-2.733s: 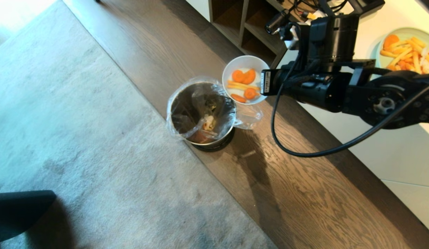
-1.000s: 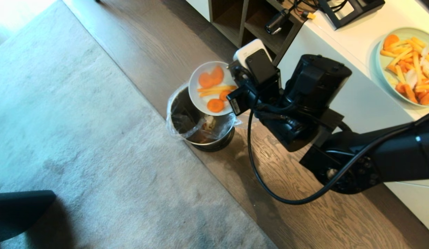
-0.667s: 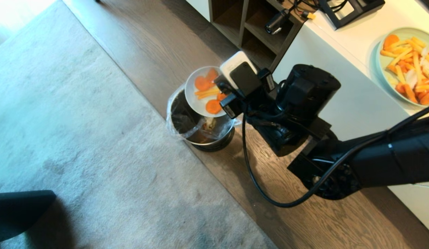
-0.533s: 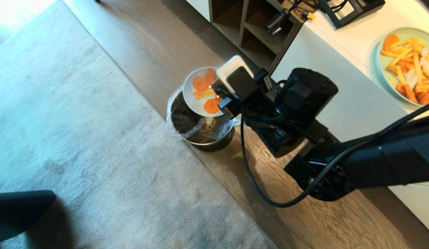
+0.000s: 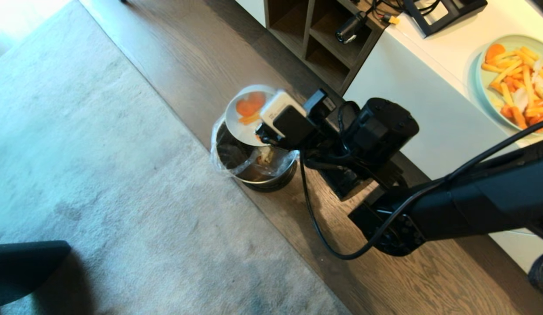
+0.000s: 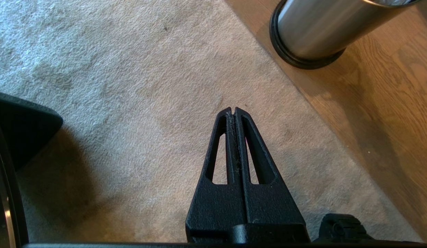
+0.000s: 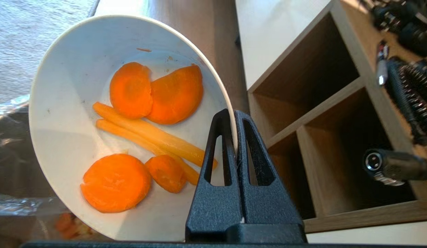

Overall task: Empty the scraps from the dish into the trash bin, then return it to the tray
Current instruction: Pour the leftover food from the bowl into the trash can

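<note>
Over the trash bin (image 5: 254, 162), in the head view, my right gripper (image 5: 265, 131) holds the dish (image 5: 243, 116) tipped, its open face still turned mostly up. A second ago it sat flatter and further toward the shelf unit (image 5: 315, 39); the arm has since swung it left. The bin is brushed steel with a clear crinkled liner, standing on the wood floor at the rug's edge.

From the left wrist, the left gripper (image 6: 235, 110) hangs clenched on nothing above the rug.

From the right wrist, the fingers (image 7: 223, 144) pinch the glossy white rim; the scraps (image 7: 144, 134), round carrot slices and long strips, still cling inside.
</note>
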Motion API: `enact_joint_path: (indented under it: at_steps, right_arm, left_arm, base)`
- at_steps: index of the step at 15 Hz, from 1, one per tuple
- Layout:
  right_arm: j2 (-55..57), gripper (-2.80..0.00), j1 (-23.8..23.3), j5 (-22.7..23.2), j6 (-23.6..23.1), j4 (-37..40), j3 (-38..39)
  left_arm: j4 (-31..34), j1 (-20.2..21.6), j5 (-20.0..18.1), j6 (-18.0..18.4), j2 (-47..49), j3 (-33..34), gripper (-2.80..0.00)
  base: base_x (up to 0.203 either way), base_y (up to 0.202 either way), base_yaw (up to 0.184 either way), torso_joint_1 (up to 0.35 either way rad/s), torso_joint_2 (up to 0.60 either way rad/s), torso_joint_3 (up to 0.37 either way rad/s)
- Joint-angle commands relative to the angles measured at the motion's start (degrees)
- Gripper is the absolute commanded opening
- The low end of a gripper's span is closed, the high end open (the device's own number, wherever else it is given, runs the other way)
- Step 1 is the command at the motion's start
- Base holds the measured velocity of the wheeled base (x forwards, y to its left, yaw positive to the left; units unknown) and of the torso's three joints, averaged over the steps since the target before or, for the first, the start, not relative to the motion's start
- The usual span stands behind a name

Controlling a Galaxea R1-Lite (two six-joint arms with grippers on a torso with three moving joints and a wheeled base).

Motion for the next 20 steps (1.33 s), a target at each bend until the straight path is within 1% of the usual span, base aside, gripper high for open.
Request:
enact_joint_path:
  at_steps: [1, 4, 7, 15, 18, 20]
  right_arm:
    - [1.53, -2.8, -0.19, 0.36, -2.82, -3.25, 0.03]
    - [2.5, -2.8, -0.13, 0.47, -6.7, -8.18, 0.13]
    - [4.34, -2.8, -0.08, 0.71, -8.61, -13.93, 0.2]
    - [4.58, -2.8, -0.04, 11.85, -15.26, -14.4, 0.81]
    - [4.58, -2.8, -0.13, 13.21, -16.18, -14.4, 2.06]
    - [4.58, -2.8, -1.17, 13.3, -16.18, -14.4, 1.89]
  left_arm:
    - [-0.01, 0.0, 0.02, -0.06, -0.02, 0.0, -2.8]
    - [-0.01, 0.0, 0.02, 0.03, -0.02, 0.0, -2.8]
    - [-0.01, 0.0, 0.02, 0.03, -0.02, 0.0, -2.8]
    - [-0.01, 0.0, 0.02, 0.01, -0.02, 0.0, -2.8]
    - [-0.01, 0.0, 0.02, -0.06, -0.02, 0.0, -2.8]
    - [-0.01, 0.0, 0.02, -0.06, -0.02, 0.0, -2.8]
  base:
    - [0.0, 0.0, 0.0, 0.0, 0.0, 0.0]
    - [0.0, 0.0, 0.0, 0.0, 0.0, 0.0]
    - [0.0, 0.0, 0.0, 0.0, 0.0, 0.0]
    - [0.0, 0.0, 0.0, 0.0, 0.0, 0.0]
    - [0.0, 0.0, 0.0, 0.0, 0.0, 0.0]
    - [0.0, 0.0, 0.0, 0.0, 0.0, 0.0]
